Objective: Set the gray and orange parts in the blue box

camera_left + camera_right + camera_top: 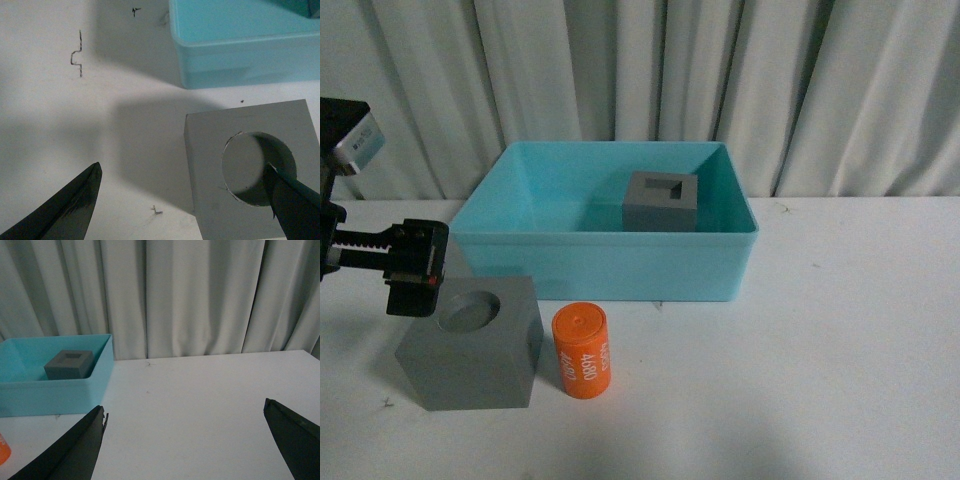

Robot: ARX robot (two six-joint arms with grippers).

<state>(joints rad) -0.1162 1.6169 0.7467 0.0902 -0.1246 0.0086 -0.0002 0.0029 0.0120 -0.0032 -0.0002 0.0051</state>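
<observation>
The left gripper [415, 285] is spread wide and nothing is gripped. It is held over the far left corner of the round-hole cube [470, 355]. In the left wrist view one finger [290, 205] is seen over the hole of this cube [250, 165], and the other finger [70, 210] over the bare table [60, 125] beside it. The orange cylinder [582, 352] is stood upright just beside the cube, on the side away from this gripper. The box [600, 265] is set just beyond the cube, and the square-hole cube [662, 200] is seated inside it. The right gripper [185, 407] is likewise spread wide and empty over bare table, with the box [50, 395] ahead and off to one side.
</observation>
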